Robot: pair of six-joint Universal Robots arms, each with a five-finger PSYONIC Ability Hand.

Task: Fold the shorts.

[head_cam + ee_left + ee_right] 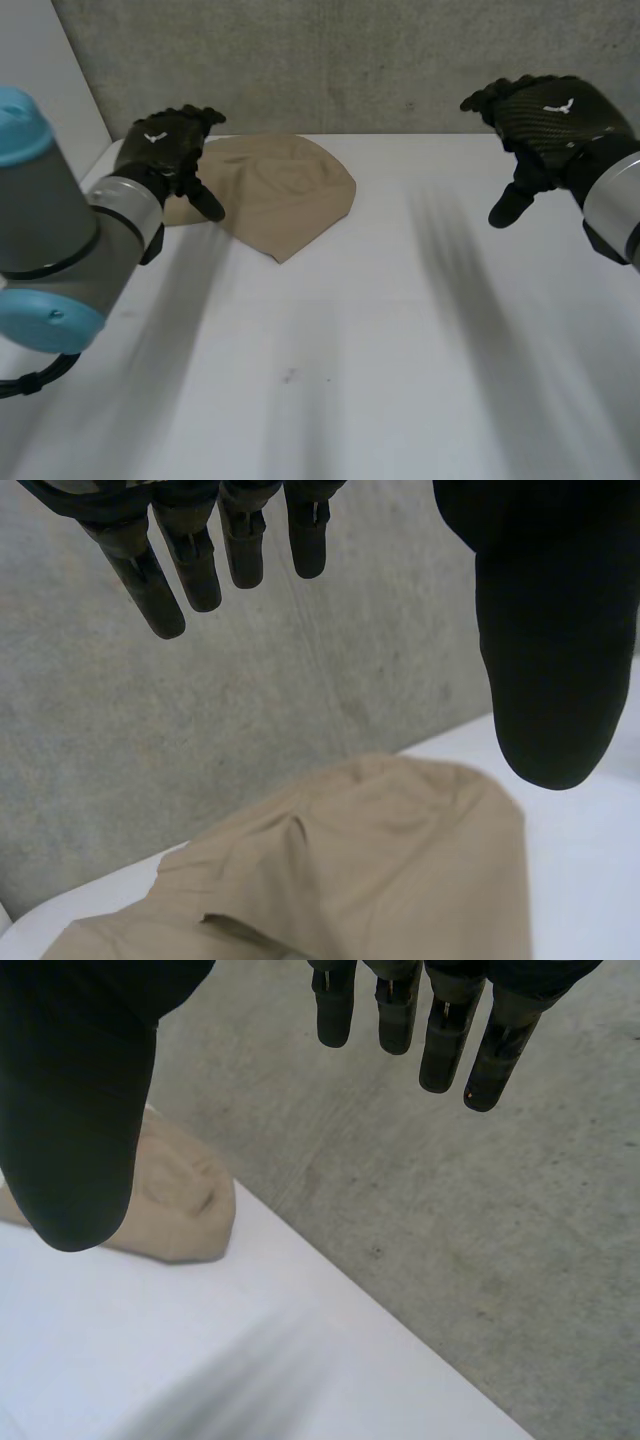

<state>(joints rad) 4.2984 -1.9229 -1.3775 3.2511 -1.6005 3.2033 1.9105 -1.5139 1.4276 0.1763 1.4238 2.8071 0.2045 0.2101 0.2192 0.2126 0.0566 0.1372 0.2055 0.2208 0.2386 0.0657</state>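
Fingers (195, 575) on our left hand (165, 150) hang straight and empty; so do those of our right hand (545, 115). The shorts (285, 190) lie at the table's (400, 350) ten o'clock, long axis nine-to-three, close under the left hand and well apart from the right, so we judge left nearer.

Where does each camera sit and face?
Head view: behind and between the arms, looking down at white table, tan shorts, left hand, right hand.
Left wrist view: on the left wrist, along its open hand toward shorts and grey wall.
Right wrist view: on the right wrist, along its open hand toward wall.
All three share the shorts.
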